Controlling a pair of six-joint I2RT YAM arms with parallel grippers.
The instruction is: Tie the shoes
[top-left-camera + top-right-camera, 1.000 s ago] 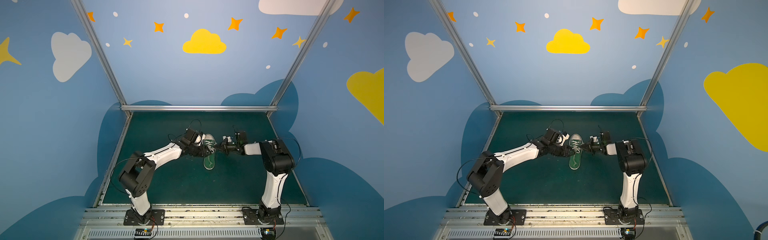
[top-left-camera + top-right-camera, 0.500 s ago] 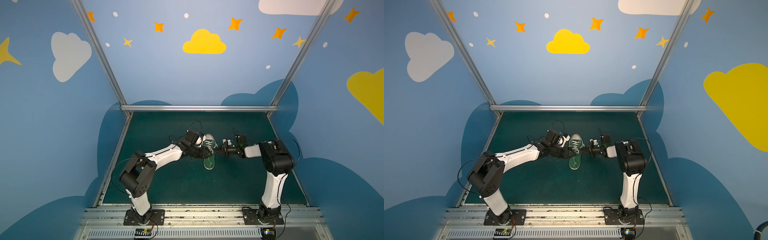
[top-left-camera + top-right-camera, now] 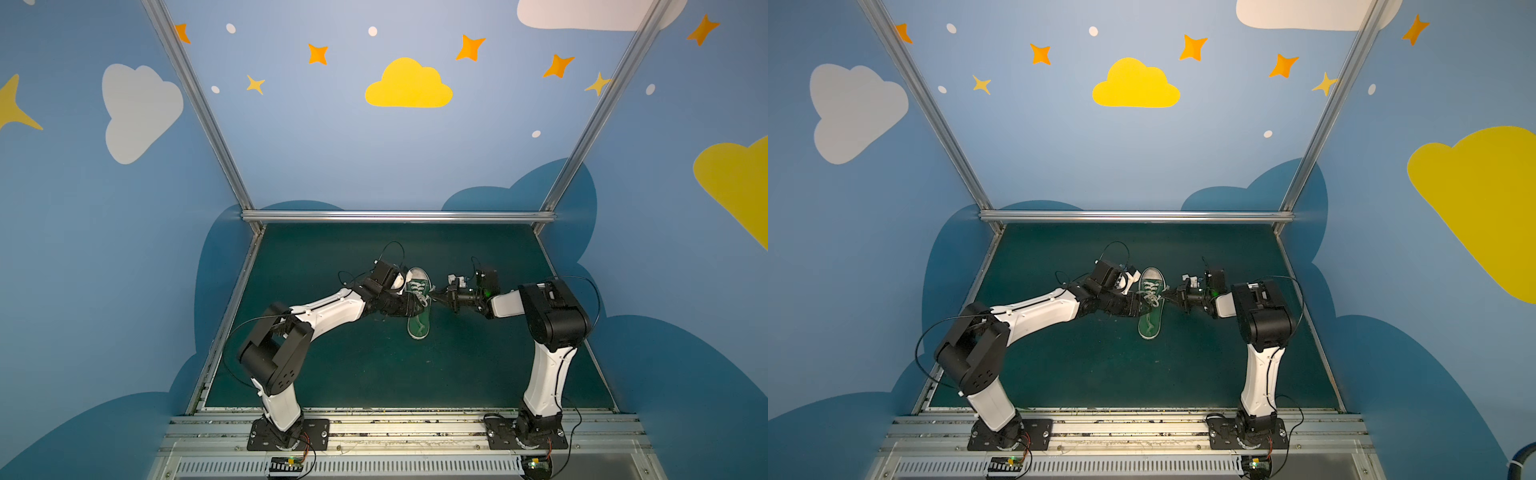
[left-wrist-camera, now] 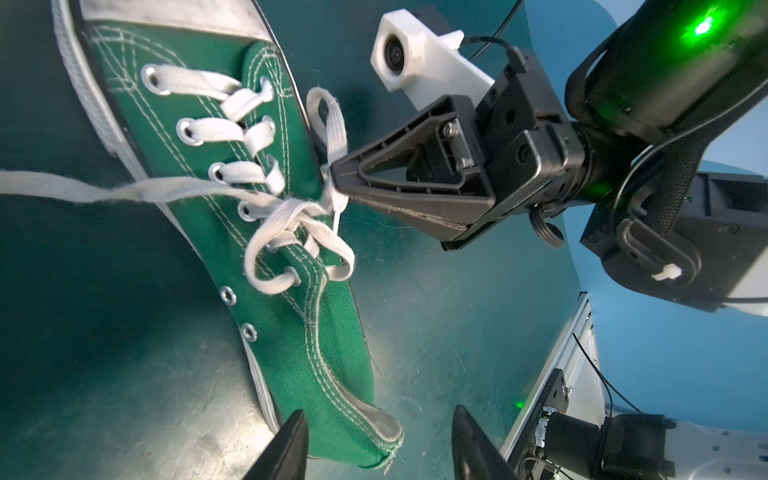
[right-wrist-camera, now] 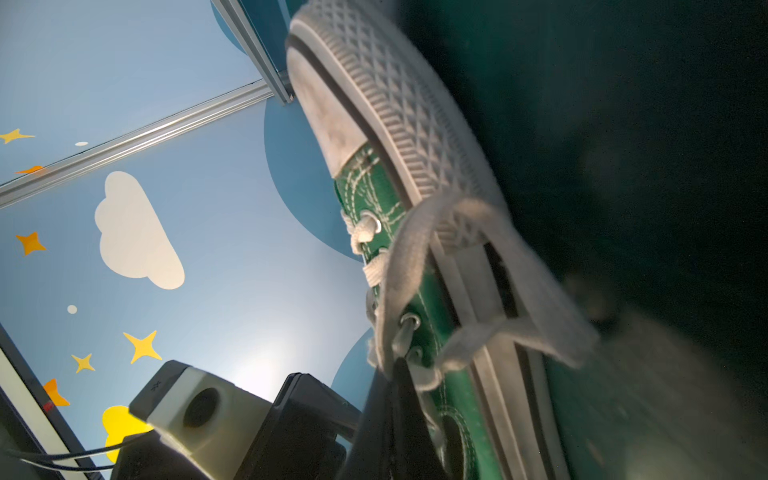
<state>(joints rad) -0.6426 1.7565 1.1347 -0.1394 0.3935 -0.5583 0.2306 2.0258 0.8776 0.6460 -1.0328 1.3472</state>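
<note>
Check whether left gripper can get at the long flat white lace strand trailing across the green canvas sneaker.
Likely yes: left gripper is open near the sneaker heel, and the strand lies uncovered across the top; right gripper, shut on a lace loop, is beyond the knot.

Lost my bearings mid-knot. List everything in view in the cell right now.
shoe: 1, green with white toe cap, mid-mat, toe towards the back wall.
laces: white, threaded in the shoe, loosely looped above it.
mat: 1, dark green, cell floor.
rails: silver, along the mat's back edge and up the corners.
walls: blue with clouds and stars, three sides.
arms: 2, white and black, bases at the front edge.
left claw: black, open, at the shoe's left side.
right claw: black, shut on a lace loop at the shoe's right side.
</note>
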